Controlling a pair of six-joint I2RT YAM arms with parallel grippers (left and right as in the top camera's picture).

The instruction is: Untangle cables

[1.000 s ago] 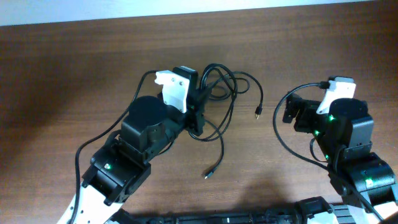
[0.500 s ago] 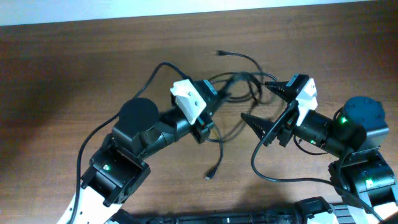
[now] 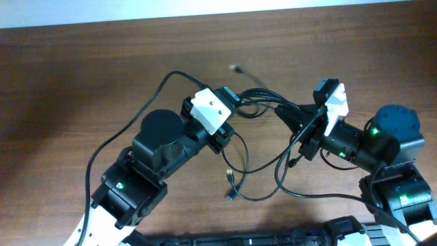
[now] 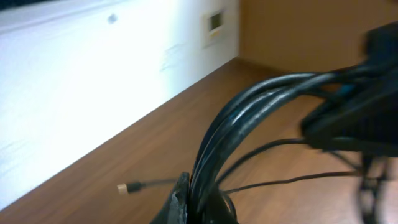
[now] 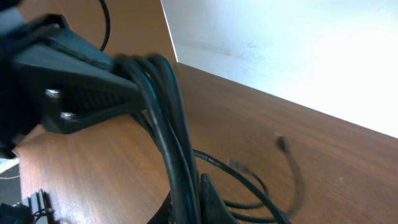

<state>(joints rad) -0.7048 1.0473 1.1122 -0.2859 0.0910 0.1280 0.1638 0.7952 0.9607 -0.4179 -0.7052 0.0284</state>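
The cables (image 3: 263,102) are thin black cords, stretched as a tight bundle between my two grippers above the table's middle. My left gripper (image 3: 235,102) is shut on one end of the bundle (image 4: 214,143), which rises from its jaws (image 4: 200,202) and arcs right. My right gripper (image 3: 285,113) is shut on the other end, and the cords (image 5: 168,124) run up from its jaws (image 5: 189,202) to the left gripper (image 5: 74,87). Loose loops (image 3: 263,164) hang down to the wood, with small plugs (image 3: 231,179) near the front. One plug (image 3: 235,68) shows blurred at the back.
Each arm's own thicker black cable curves beside it, on the left (image 3: 130,130) and on the right (image 3: 307,193). A white wall (image 4: 93,74) runs along the table's far edge (image 3: 205,17). A plug (image 4: 127,186) sticks out in the air above the brown wood.
My right gripper swung in from the right with open fingers and shut on the cables. The bundle now stretches between both grippers, and loose loops have dropped toward the front.
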